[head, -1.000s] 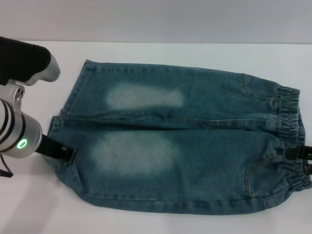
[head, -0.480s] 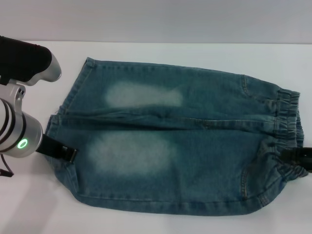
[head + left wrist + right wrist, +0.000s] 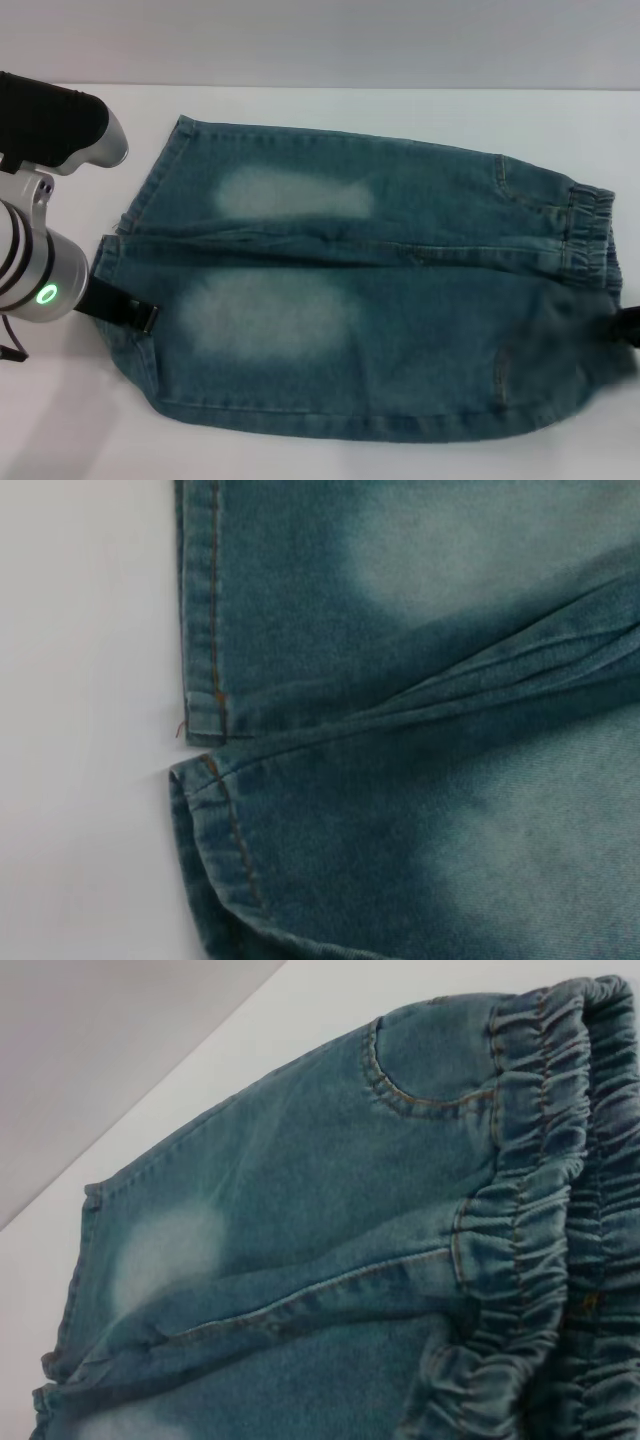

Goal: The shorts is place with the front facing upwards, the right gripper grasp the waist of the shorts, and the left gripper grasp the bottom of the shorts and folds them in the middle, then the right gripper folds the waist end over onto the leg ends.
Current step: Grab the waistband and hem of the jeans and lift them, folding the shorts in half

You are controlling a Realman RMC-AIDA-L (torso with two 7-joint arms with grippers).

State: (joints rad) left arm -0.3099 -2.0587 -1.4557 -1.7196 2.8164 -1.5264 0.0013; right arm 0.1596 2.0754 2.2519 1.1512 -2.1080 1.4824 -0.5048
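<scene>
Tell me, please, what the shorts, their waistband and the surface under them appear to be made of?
The shorts look like blue-green denim with a faded wash: pale patches on the thighs and orange stitching along the hems. The waistband seems to be the same denim gathered over elastic, judging by its tight puckers. The table is a smooth, matte white surface; its material cannot be told.

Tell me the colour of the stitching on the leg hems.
Orange-brown thread on the blue-green denim hems of the shorts; clearest in the left wrist view.
</scene>
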